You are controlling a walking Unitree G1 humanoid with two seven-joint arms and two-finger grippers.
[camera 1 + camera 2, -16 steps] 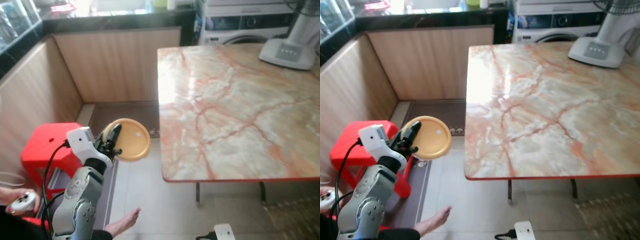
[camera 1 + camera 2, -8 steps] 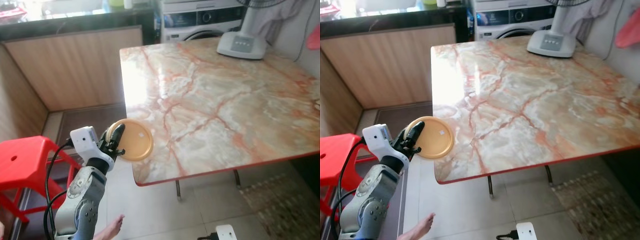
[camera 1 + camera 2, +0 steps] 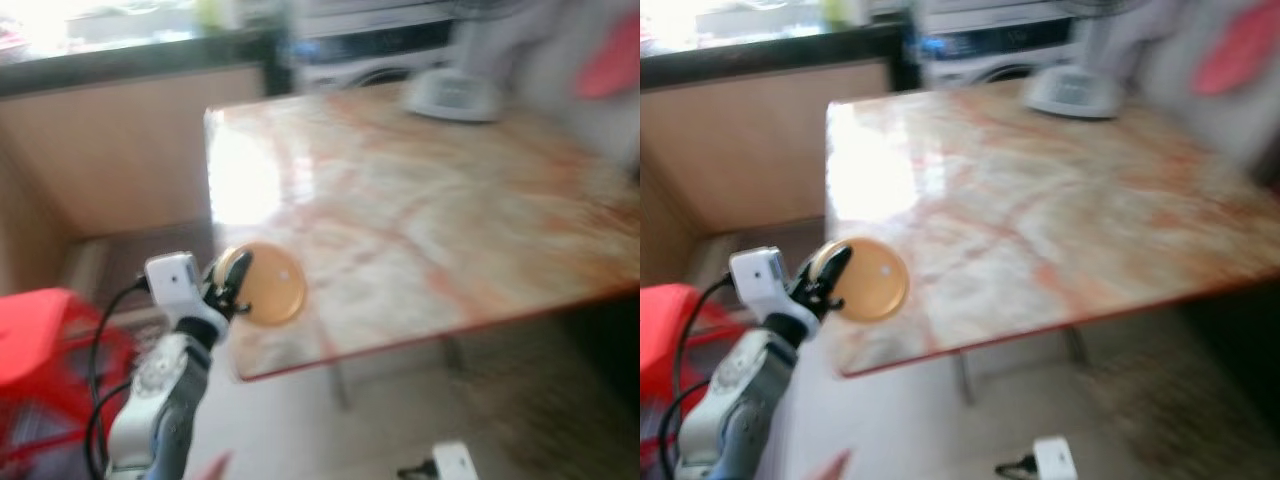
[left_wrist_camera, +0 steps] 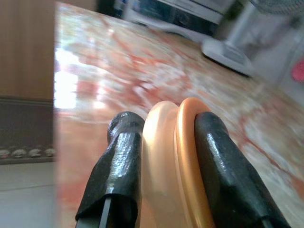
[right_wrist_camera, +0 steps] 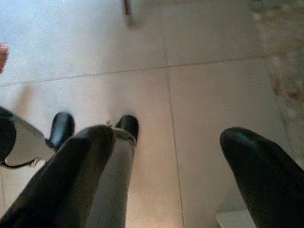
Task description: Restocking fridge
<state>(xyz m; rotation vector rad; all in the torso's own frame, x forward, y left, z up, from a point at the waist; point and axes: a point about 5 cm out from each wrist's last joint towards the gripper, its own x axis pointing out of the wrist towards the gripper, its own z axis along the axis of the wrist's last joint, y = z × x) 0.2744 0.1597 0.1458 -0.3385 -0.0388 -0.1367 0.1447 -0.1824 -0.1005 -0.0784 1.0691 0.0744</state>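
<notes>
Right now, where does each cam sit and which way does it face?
Left eye: head, forward-down at marble table; left arm, left gripper holding orange plate.
Right eye: same head, same table and plate, offset sideways.
Left wrist: along its jaws clamped on the plate's rim, facing across the table toward the fan base.
Right wrist: right gripper, jaws apart, facing down at the tiled floor.

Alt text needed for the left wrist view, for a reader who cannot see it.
The left gripper pinches the rim of a yellow-orange plate between its two black fingers, seen edge-on. Beyond lies a glossy marble table with reddish veins, and a white fan base blurred at its far side.
</notes>
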